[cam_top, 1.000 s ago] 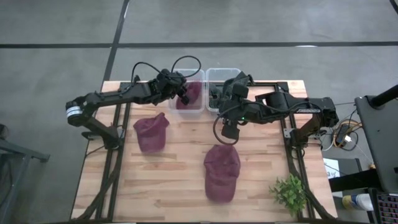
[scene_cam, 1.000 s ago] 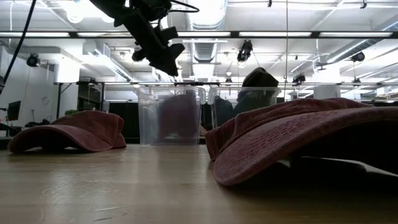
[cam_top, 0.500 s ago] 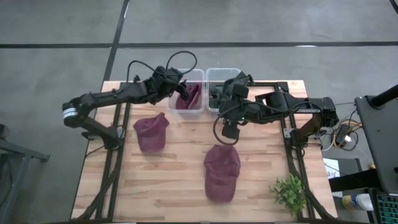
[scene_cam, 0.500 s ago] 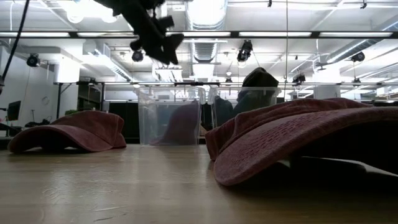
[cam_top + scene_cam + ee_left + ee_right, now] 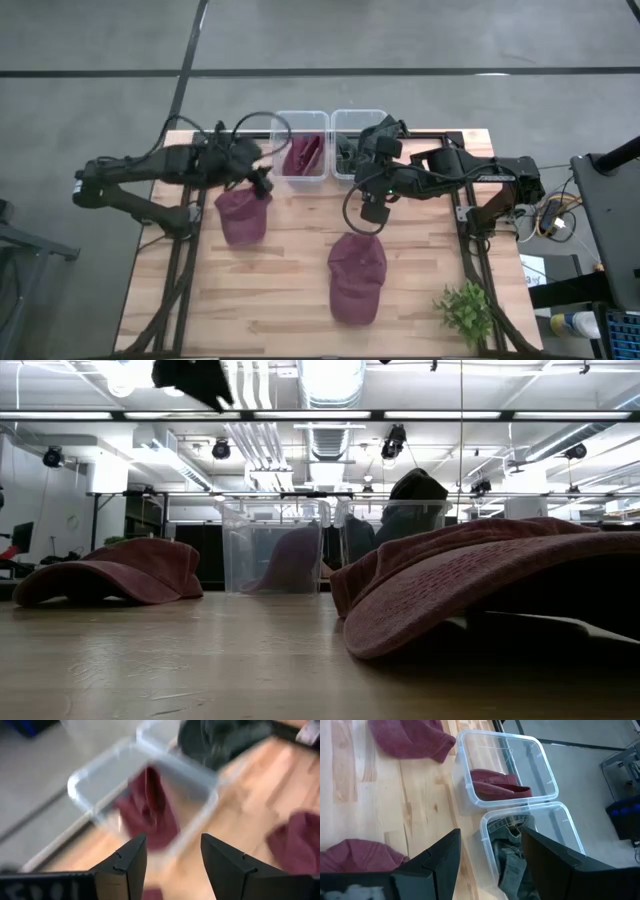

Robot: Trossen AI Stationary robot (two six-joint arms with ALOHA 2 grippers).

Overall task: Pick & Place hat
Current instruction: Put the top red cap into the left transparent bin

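Since a second ago the left claw (image 5: 262, 180) has pulled back from the left bin (image 5: 302, 143), fingers apart and empty, to above the left hat (image 5: 243, 213). Nearest, another hat (image 5: 356, 276) lies on the worktop (image 5: 290, 270); soft, light cloth, probably best pinched at the stiffer brim. Farther, the right claw (image 5: 370, 213) hangs open. One hat (image 5: 304, 154) sits in the far left bin. No readable writing.
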